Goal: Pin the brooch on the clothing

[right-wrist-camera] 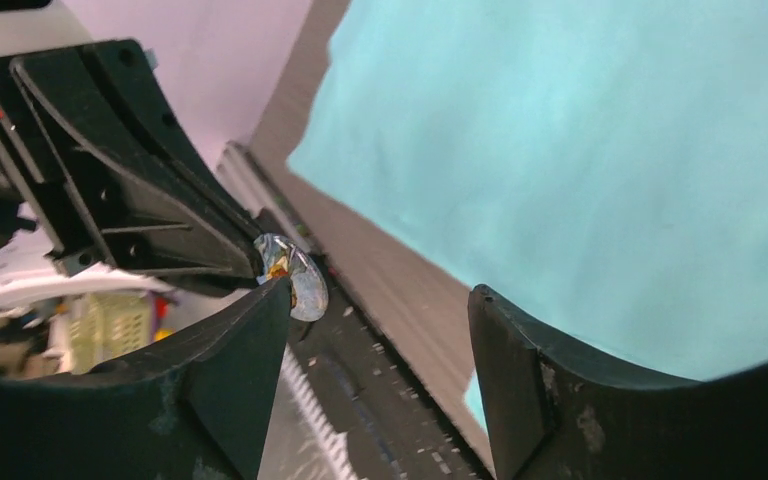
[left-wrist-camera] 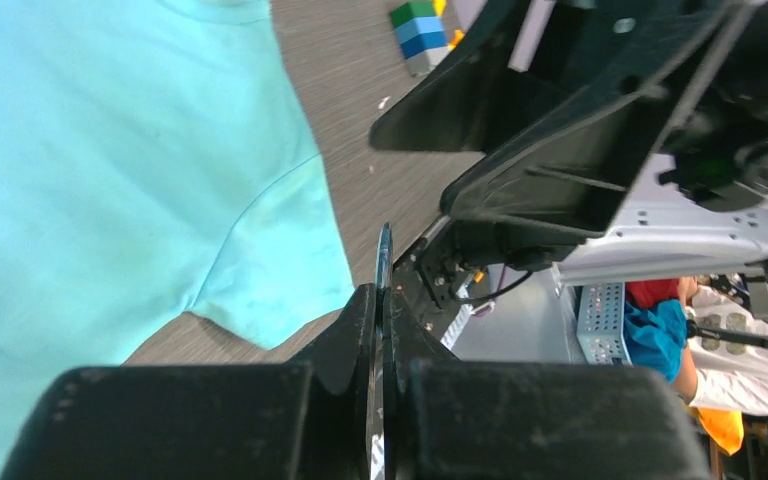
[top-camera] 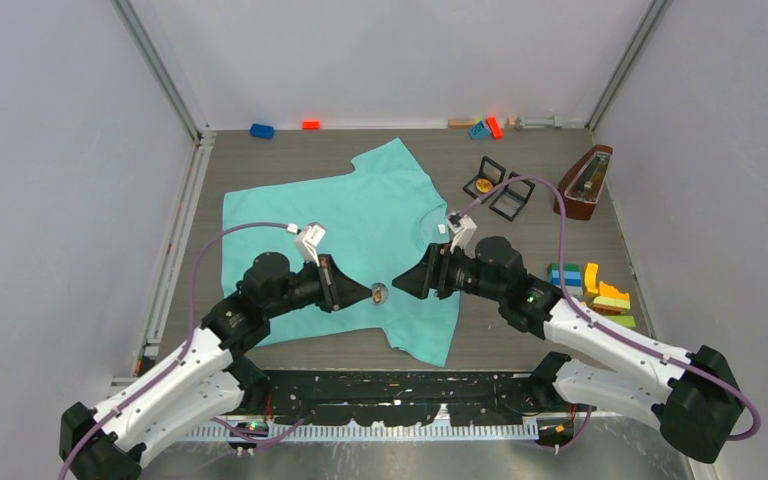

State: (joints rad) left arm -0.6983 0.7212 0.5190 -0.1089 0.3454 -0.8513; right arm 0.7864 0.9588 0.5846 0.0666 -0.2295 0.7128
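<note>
The turquoise-green clothing (top-camera: 360, 225) lies flat on the table, neck toward the right. My left gripper (top-camera: 368, 293) hovers over the shirt, shut on the brooch (top-camera: 379, 293), a small round glassy disc with a gold middle. In the left wrist view the brooch (left-wrist-camera: 384, 262) shows edge-on, pinched between the jaws of the left gripper (left-wrist-camera: 382, 300). My right gripper (top-camera: 401, 281) faces it tip to tip and is open. In the right wrist view the brooch (right-wrist-camera: 295, 278) sits just beyond the right gripper's (right-wrist-camera: 375, 320) left fingertip, not between the fingers. The clothing (right-wrist-camera: 580, 150) fills the right part of the background there.
Two open black boxes (top-camera: 484, 178) (top-camera: 511, 197), one with a gold piece, lie right of the shirt. A brown wooden case (top-camera: 587, 182) stands beyond them. Coloured blocks (top-camera: 590, 288) are by the right arm. Small blocks (top-camera: 261, 130) (top-camera: 485, 127) line the back wall.
</note>
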